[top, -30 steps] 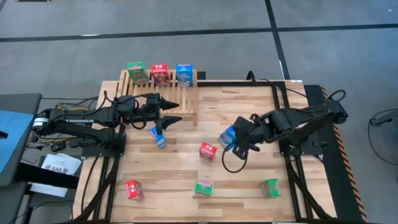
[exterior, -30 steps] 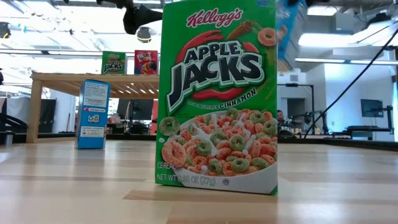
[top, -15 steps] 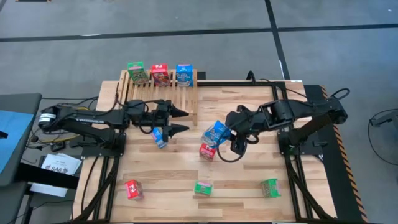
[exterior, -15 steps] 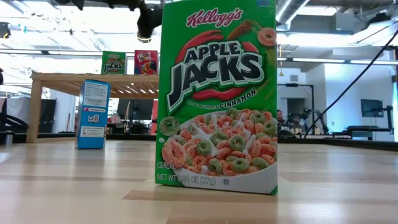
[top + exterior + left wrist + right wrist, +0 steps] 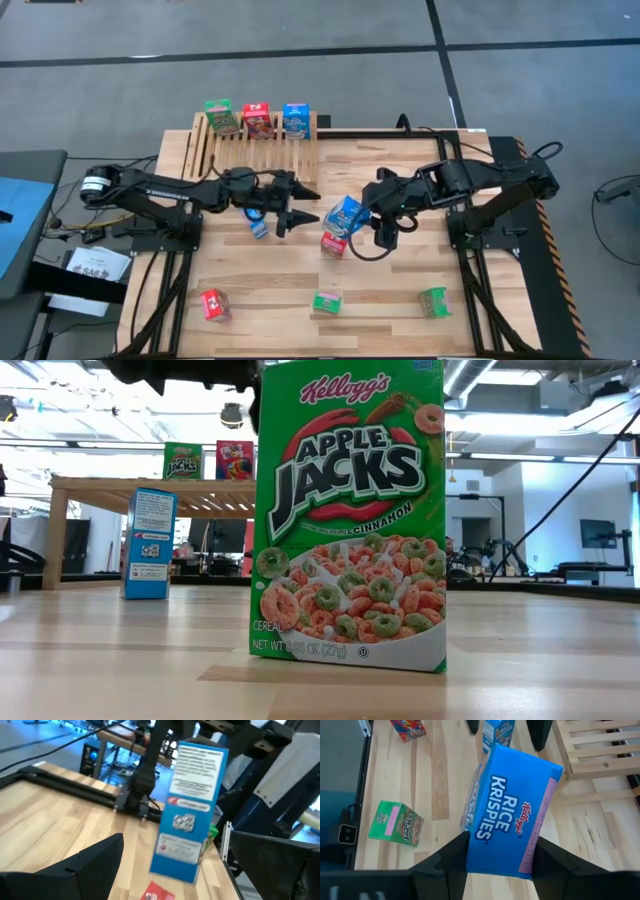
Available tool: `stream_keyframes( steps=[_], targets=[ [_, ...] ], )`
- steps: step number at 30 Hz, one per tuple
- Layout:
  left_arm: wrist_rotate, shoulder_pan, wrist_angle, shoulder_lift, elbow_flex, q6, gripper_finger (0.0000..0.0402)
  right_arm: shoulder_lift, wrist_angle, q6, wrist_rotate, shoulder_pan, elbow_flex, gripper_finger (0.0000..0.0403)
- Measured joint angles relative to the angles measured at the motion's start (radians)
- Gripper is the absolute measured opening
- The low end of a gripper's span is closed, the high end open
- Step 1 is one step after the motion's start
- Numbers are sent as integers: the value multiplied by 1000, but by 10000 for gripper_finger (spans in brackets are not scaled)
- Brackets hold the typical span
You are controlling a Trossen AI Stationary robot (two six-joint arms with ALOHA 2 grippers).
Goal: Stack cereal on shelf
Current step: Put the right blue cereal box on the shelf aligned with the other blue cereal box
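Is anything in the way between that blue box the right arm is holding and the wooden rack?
Yes. The left gripper, jaws open, reaches between the held Rice Krispies box and the rack.

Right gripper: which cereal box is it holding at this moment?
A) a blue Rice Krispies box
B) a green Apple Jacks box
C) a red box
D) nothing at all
A: the right gripper has its fingers closed on the sides of the blue Rice Krispies box, lifted above the table.
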Motion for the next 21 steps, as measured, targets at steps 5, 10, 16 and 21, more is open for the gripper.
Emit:
stream_keyframes(
  steps=[5,10,16,21],
  targets=[
    [17,-21,-50,86,97,61,355,0,1,-7,0,-1,0,202],
    [17,-27,-129,161,193,107,355,0,-1,-7,0,-1,0,202],
    [4,-28,-136,181,230,125,354,0,-4,-7,0,3,0,202],
    [-25,-28,-130,173,230,147,331,0,-4,-7,0,3,0,202]
  ],
)
